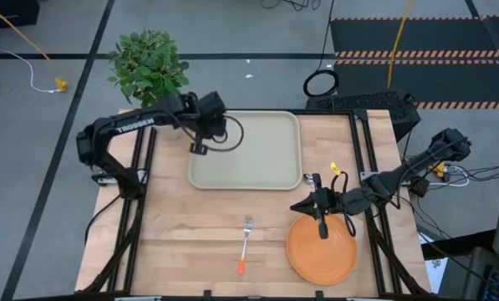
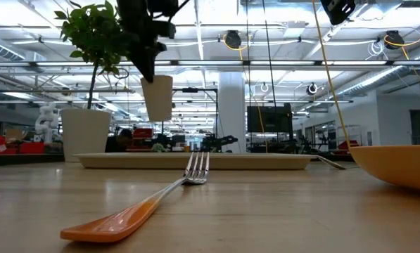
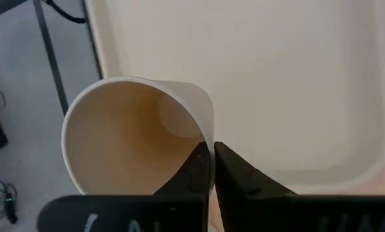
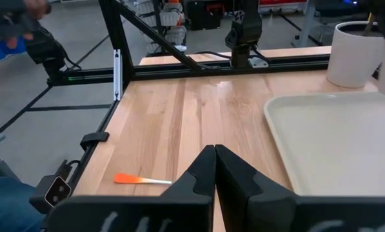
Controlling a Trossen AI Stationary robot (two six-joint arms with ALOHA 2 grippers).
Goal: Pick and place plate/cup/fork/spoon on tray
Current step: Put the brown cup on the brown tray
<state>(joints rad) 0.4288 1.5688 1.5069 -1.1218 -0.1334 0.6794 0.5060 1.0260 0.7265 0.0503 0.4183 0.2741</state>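
Up close, pale beige cup (image 3: 137, 138)

Grey floor (image 1: 48, 125) (striped mats (image 1: 416, 55) beyond) under bright ceiling lights (image 2: 217, 10).

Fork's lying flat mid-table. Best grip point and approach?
Take the fork by its orange handle, coming from straight above with the fingers across the shaft. It lies flat on the table, tines toward the tray, with open wood on both sides.

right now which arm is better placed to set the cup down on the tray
Left. Its gripper already pinches the cup by the rim, hanging over the tray. The right gripper sits shut over the plate.
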